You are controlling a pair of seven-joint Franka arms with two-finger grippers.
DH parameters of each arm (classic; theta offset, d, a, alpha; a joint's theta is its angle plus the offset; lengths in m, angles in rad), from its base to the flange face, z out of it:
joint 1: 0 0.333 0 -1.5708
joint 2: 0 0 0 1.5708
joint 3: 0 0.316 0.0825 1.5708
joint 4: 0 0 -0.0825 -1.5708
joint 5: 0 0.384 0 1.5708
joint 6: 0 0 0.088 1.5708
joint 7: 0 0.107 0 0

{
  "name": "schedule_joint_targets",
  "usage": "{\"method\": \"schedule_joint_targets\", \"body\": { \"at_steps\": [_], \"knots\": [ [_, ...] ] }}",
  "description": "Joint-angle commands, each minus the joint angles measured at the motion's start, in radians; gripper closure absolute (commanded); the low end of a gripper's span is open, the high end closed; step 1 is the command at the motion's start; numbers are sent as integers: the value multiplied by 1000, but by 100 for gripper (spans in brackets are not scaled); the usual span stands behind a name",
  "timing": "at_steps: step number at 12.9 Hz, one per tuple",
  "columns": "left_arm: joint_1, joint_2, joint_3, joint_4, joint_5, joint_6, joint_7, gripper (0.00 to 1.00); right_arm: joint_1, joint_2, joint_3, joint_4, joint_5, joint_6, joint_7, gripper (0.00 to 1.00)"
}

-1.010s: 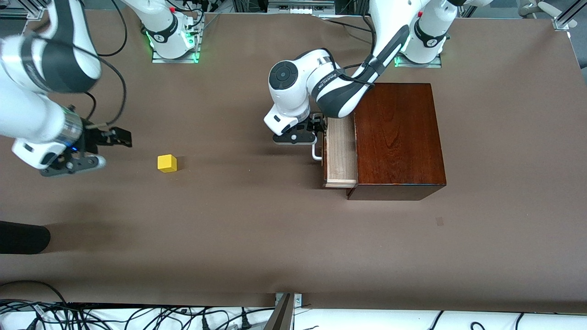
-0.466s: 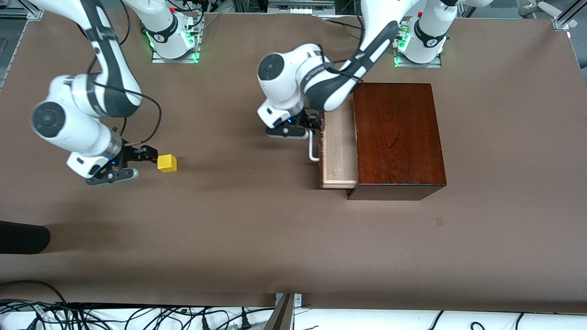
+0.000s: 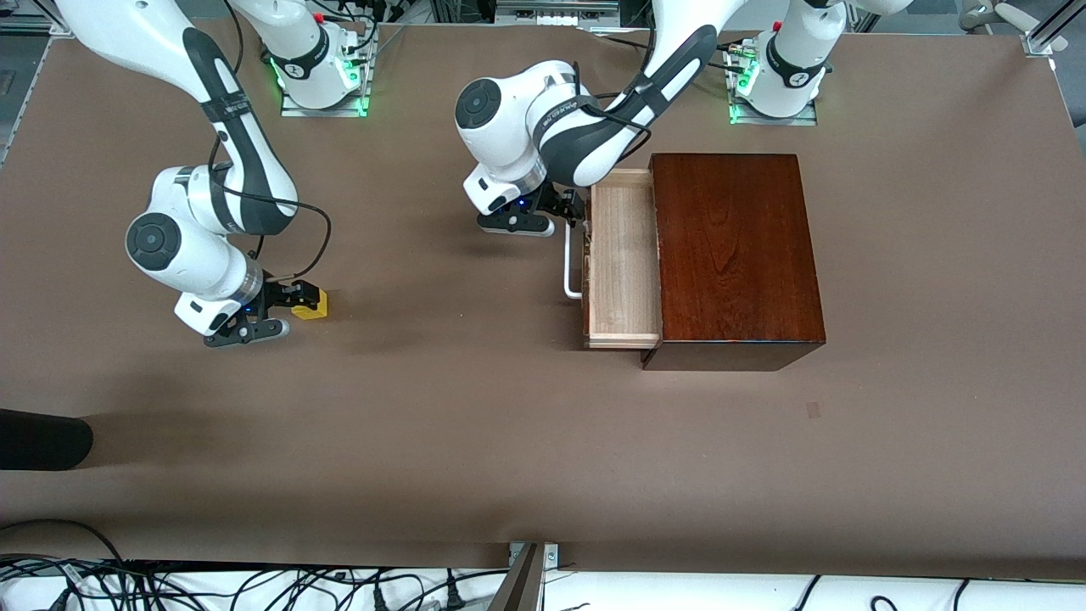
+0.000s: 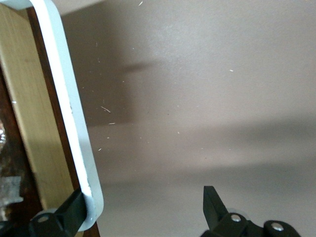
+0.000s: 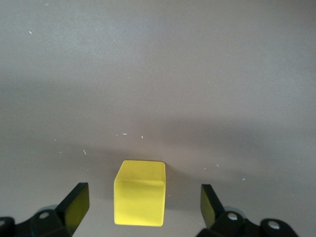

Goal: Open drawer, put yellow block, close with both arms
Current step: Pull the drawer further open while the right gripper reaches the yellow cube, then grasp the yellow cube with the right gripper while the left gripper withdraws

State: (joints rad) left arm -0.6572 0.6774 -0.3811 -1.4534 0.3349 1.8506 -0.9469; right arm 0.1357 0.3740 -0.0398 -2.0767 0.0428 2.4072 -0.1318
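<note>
Brown bench (image 3: pixel 475 424) with two white robot arms reaching in from their bases. Toward the left arm's end stands a dark reddish-brown box (image 3: pixel 734 255); its drawer (image 3: pixel 622 259) is pulled partly out, showing a pale wood lining. A white bar handle (image 3: pixel 570 267) sits on the drawer's front.

Left gripper (image 3: pixel 567 212) is in front of the drawer, at the handle's end farthest from the front camera. Its jaws are spread wide; in the left wrist view one finger (image 4: pixel 69 217) touches the curved end of the handle (image 4: pixel 74 128), the other stands apart over bare bench.

Yellow block (image 3: pixel 312 304) rests on the bench, well apart from the box, toward the right arm's end. Right gripper (image 3: pixel 293 299) is low over it with jaws released; in the right wrist view the block (image 5: pixel 139 192) sits between the two fingers (image 5: pixel 74 207), touching neither.
</note>
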Motion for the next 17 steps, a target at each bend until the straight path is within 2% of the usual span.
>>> {"method": "schedule_joint_targets", "body": {
  "at_steps": [1,4,6,7,9,12,14,15,17],
  "knots": [
    [-13,-11,-28,111,-59,1,-9,0,2,0,8,-69,19,91,3,0],
    [22,-102,-28,114,-140,-42,-7,0,2,20,9,-92,19,125,4,0],
    [53,-160,-28,114,-151,-114,-7,0,2,36,9,-106,20,148,4,0],
    [80,-188,-27,116,-151,-160,-7,0,2,43,9,-112,20,168,4,4],
    [173,-248,-28,116,-151,-227,-9,0,2,52,9,-112,20,173,9,24],
    [331,-323,-28,116,-151,-335,-7,0,2,52,9,-109,19,168,8,72],
    [437,-349,-30,116,-151,-405,73,0,2,46,9,-100,19,161,1,97],
    [479,-360,-28,116,-151,-428,158,0,2,36,11,-98,17,155,-9,100],
    [549,-372,-25,134,-154,-432,349,0,4,-10,40,-54,17,49,-9,100]
  ]
}}
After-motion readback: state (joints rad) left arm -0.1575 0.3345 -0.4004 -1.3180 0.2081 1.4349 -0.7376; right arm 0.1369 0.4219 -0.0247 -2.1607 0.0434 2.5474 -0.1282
